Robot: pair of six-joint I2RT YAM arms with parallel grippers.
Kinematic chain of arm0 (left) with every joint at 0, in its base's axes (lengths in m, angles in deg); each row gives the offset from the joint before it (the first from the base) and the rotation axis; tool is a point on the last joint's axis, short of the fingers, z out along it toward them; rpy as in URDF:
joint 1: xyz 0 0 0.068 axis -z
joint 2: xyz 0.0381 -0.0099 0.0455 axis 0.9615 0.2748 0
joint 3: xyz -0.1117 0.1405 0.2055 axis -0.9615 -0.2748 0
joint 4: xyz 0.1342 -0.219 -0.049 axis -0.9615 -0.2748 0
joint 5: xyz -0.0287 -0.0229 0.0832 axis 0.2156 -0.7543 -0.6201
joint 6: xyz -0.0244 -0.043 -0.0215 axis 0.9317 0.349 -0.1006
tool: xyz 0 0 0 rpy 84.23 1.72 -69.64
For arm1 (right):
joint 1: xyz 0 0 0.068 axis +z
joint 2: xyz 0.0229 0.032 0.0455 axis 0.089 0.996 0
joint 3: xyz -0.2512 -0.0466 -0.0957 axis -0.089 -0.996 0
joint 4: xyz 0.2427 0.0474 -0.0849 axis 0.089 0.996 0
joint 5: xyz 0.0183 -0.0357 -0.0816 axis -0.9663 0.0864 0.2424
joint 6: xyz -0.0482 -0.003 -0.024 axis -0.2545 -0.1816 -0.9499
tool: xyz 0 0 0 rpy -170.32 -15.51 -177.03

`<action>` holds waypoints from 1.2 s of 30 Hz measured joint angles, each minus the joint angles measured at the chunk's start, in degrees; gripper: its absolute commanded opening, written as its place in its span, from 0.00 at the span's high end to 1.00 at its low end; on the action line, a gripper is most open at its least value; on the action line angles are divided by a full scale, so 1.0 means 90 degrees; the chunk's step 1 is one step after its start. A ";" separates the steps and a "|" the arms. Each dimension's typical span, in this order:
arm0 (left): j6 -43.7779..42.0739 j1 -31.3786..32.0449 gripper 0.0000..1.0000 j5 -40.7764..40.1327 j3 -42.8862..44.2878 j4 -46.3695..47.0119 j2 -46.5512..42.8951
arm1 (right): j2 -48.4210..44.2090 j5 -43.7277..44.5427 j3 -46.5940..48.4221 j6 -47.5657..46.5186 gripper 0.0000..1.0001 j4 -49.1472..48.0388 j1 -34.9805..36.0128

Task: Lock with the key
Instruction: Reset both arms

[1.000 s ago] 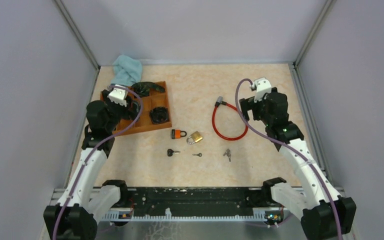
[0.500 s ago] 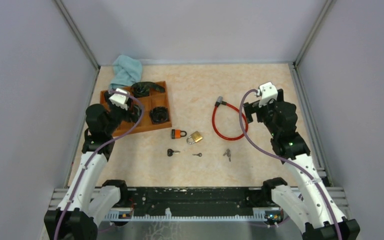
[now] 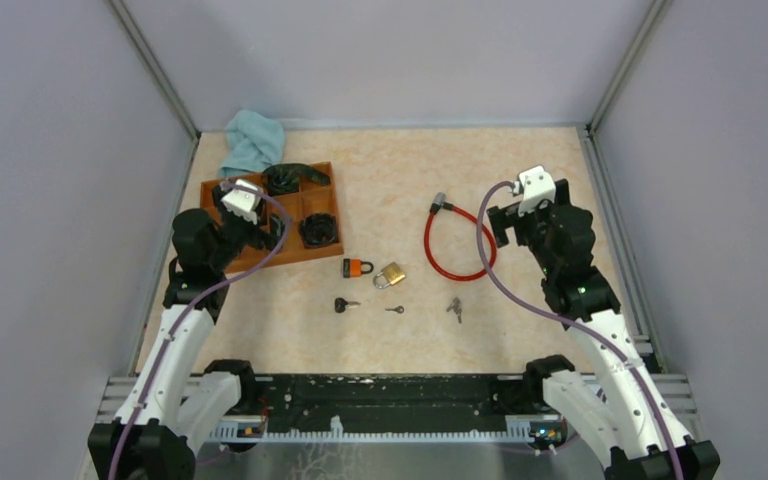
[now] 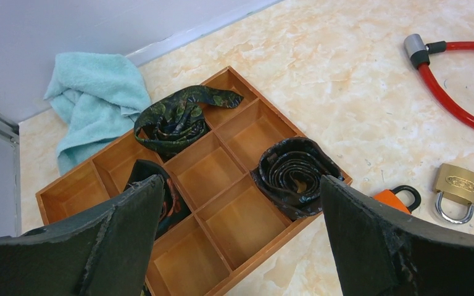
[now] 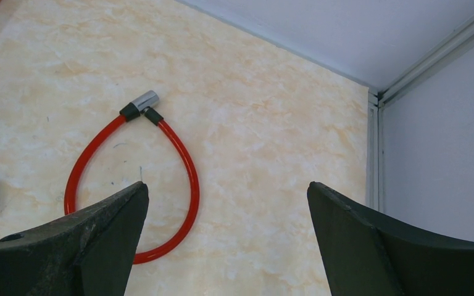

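Note:
An orange padlock [image 3: 357, 267] and a brass padlock [image 3: 391, 275] lie side by side mid-table. In front of them lie a black-headed key [image 3: 345, 305], a small key [image 3: 395, 309] and a key bunch [image 3: 454, 308]. A red cable lock [image 3: 457, 243] lies to their right. My left gripper [image 4: 241, 182] hangs open over the wooden tray [image 4: 210, 176], left of the orange padlock [image 4: 395, 197] and brass padlock [image 4: 458, 185]. My right gripper [image 5: 226, 185] is open above the table, just right of the red cable lock [image 5: 188, 179]. Neither holds anything.
The wooden tray [image 3: 260, 255] at the left holds rolled dark ties [image 4: 293, 176] in some compartments. A light blue towel [image 3: 253, 140] lies behind it in the back left corner. Grey walls close in the table on three sides.
The right arm has raised its wrist a little and turned it. The left wrist has shifted slightly toward the near edge over the tray. Both grippers stay open.

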 measured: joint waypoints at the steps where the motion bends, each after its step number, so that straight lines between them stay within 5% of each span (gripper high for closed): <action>1: -0.0005 0.0000 0.00 0.0002 0.0000 -0.0007 0.0000 | -0.0024 0.0010 -0.0022 -0.0005 0.01 0.0010 0.0000; 36: -0.0034 0.0000 0.00 -0.0143 0.0039 -0.0284 -0.0085 | -0.0143 0.0053 -0.0143 -0.0124 0.01 0.0017 0.0000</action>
